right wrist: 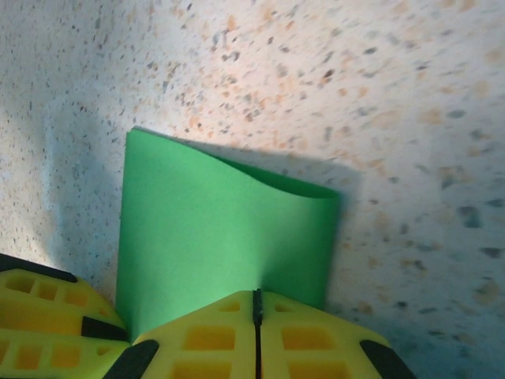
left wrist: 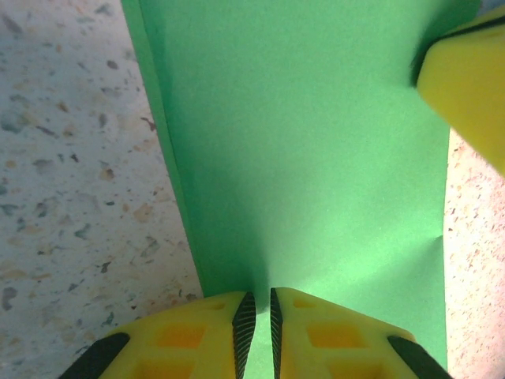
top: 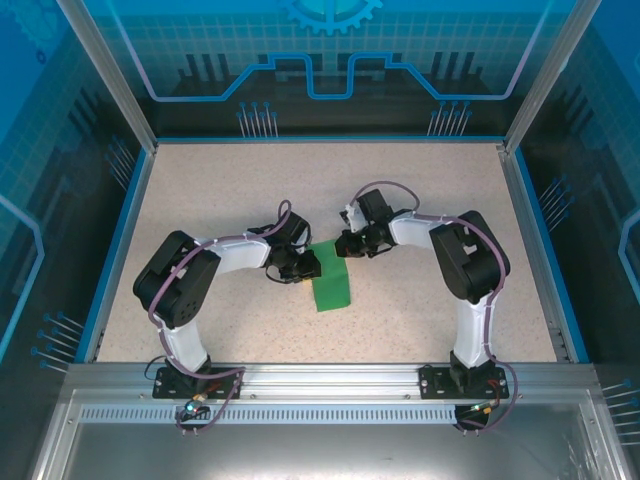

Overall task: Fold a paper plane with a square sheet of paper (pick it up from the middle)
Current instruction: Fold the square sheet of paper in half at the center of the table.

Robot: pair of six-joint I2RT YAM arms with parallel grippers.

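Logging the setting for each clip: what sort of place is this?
Likely a robotics lab cell or demo booth: a speckled beige tabletop fenced by aluminium frame posts and blue circuit-patterned panels, with two white-and-black robot arms bolted to a metal rail.

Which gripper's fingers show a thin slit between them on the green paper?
The left gripper; on the right gripper the fingers meet flush on the square sheet of paper.

Plain bright green paper (top: 331,284), yellow fingers (left wrist: 189,335) with black trim, beige table (top: 430,190) speckled brown and grey.
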